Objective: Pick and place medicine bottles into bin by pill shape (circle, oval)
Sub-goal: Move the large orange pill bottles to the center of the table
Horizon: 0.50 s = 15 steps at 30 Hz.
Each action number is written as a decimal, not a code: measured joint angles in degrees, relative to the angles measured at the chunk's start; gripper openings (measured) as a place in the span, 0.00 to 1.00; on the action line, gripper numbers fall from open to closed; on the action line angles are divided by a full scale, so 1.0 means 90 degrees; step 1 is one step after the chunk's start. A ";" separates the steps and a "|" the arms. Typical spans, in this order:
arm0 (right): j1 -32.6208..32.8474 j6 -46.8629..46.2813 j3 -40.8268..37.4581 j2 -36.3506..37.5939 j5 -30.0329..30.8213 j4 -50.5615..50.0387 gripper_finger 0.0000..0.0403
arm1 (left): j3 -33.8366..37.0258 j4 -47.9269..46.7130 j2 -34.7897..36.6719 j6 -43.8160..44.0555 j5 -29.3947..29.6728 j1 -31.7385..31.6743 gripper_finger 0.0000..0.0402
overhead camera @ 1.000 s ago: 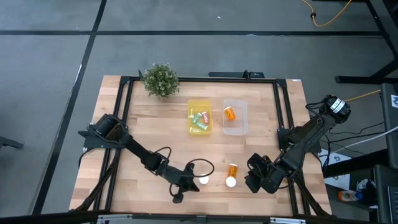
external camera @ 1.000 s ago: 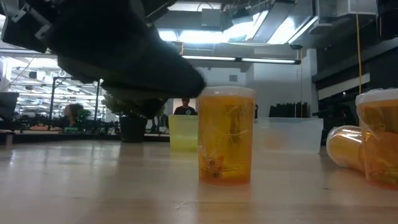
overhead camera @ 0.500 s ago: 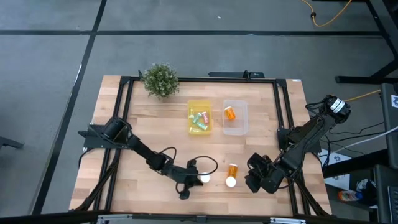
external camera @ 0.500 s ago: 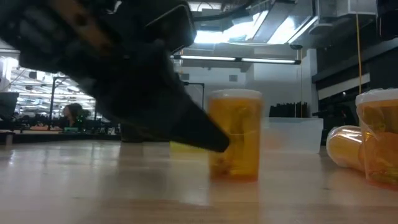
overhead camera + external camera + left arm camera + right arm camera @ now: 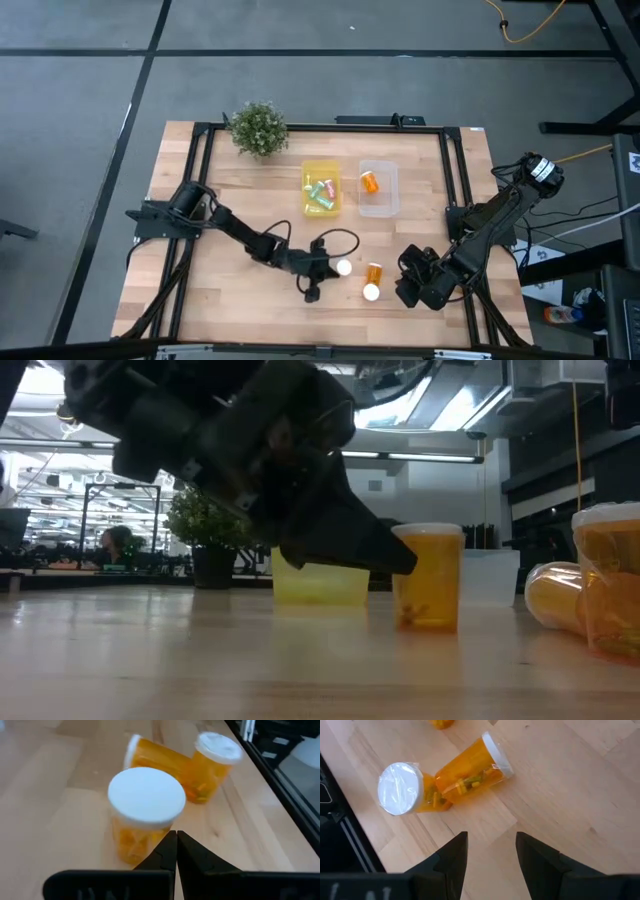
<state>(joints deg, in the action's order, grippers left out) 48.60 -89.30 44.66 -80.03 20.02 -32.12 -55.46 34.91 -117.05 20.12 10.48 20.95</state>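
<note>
Orange bottle with white cap [image 5: 343,268] stands upright on the table, front-centre, right at the tip of the left gripper [image 5: 325,269]; in the left wrist view we see that bottle [image 5: 145,815] just ahead of the fingertips [image 5: 170,851], which are pressed together with nothing between them, so it sits in front of the jaws, not inside. We see two more orange bottles just to the right: one lying on its side [image 5: 375,272], one upright [image 5: 370,292], touching each other in the right wrist view [image 5: 470,772] [image 5: 407,790]. Right gripper [image 5: 490,851] hovers near them at the front right, fingers spread apart, holding nothing. Surface is a light wooden table [image 5: 220,290] with a black frame. Yellow bin [image 5: 321,189] at centre back holds pastel vials [image 5: 320,190]; clear bin [image 5: 379,189] beside it holds one orange bottle [image 5: 370,182]. Green potted plant [image 5: 257,128] at the back left corner. Low view shows a lit open room behind, ceiling lights, racks, a person far off. Near bottle [image 5: 428,576] is translucent orange, small pills showing at the bottom; we can't tell their shape.
</note>
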 joint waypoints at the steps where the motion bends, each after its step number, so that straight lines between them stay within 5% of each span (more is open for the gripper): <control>1: 0.0002 0.0002 0.0000 0.0000 0.0000 -0.0015 0.42 | 0.0000 0.0025 0.0000 -0.0023 -0.0002 -0.0049 0.01; 15: 0.0000 0.0027 0.0000 0.0000 -0.0003 -0.0024 0.42 | 0.0000 0.0234 0.0000 0.0553 0.0073 -0.0232 0.01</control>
<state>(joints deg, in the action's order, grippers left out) 48.60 -89.06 44.66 -80.03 19.99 -32.34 -55.46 37.01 -117.05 25.10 11.14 18.85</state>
